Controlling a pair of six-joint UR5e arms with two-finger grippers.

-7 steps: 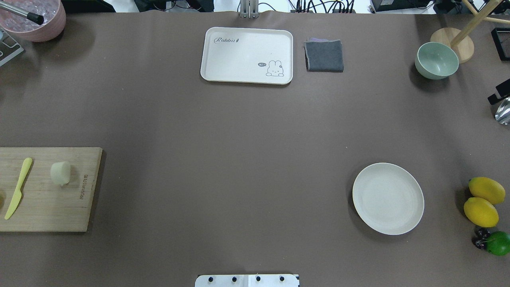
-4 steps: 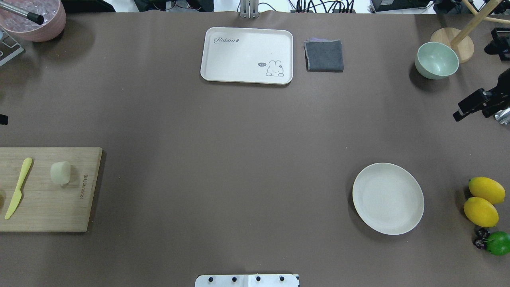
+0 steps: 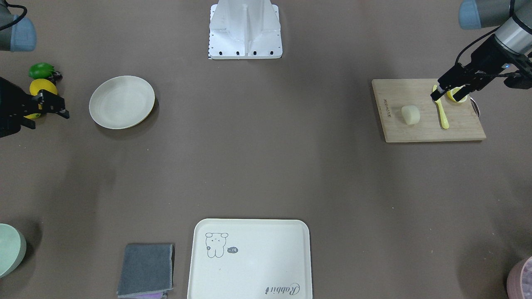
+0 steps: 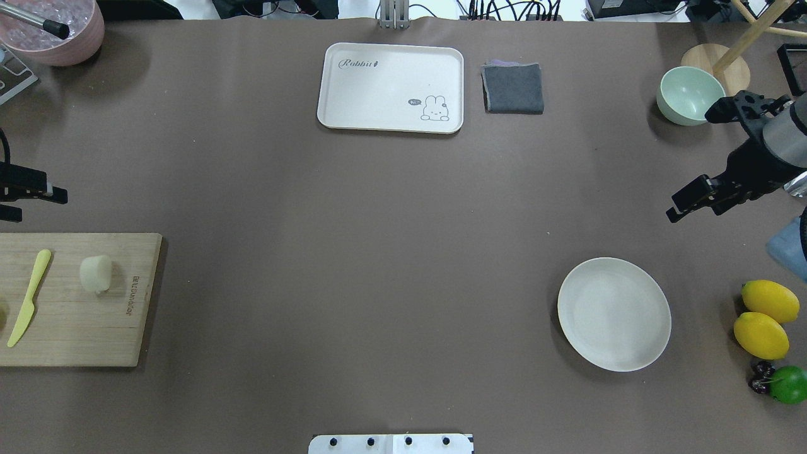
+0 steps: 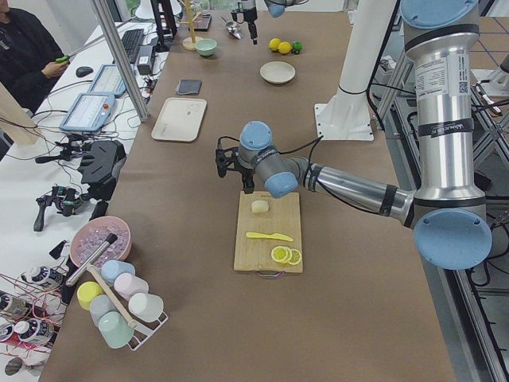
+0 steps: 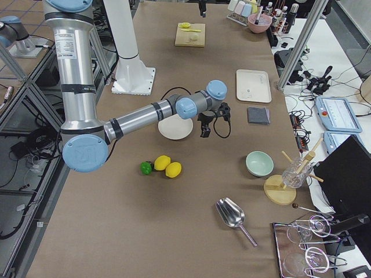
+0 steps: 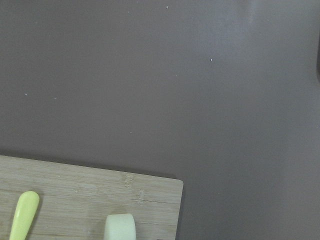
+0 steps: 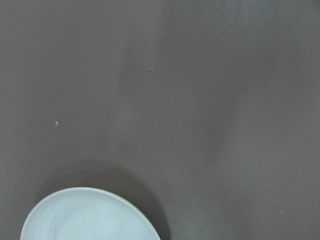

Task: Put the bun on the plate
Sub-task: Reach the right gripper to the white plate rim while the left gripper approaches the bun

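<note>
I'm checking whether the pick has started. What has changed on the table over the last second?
Both arms swung into the overhead view: the right gripper from the right edge toward the plate, the left gripper from the left edge, near the cutting board. Nothing was grasped. The bun and plate have not moved.

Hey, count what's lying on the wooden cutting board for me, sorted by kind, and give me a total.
bun: 1
yellow knife: 1
lemon slices: 2
Total on the cutting board: 4
</note>
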